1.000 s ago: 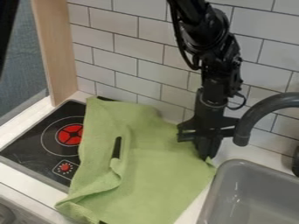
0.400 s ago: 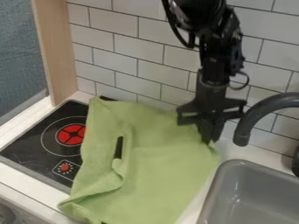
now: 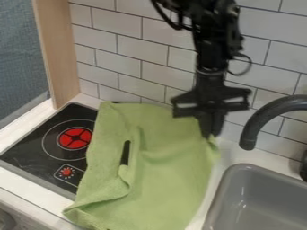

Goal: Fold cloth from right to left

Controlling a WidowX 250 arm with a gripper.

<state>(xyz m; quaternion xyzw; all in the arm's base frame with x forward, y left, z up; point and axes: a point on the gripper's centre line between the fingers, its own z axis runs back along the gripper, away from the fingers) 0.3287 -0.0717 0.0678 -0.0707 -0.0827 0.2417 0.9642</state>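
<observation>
Green cloth [image 3: 165, 179]: far-right corner rose | gripper [image 3: 210, 134]: moved up with it, fingers pinched shut on it | red burner [image 3: 70, 141]: became more exposed

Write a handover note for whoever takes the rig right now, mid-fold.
Gripper: appears shut on the far right corner of the green cloth, by the tiled wall.
Cloth: spread over the right part of the stove and the counter beside the sink; rumpled along its left part, with a dark strip showing there that I can't identify.
Done: corner apparently gripped.
Left: bring the right side over to the left, lay it down, release. I'd check the grip first, as little cloth seems caught.
</observation>
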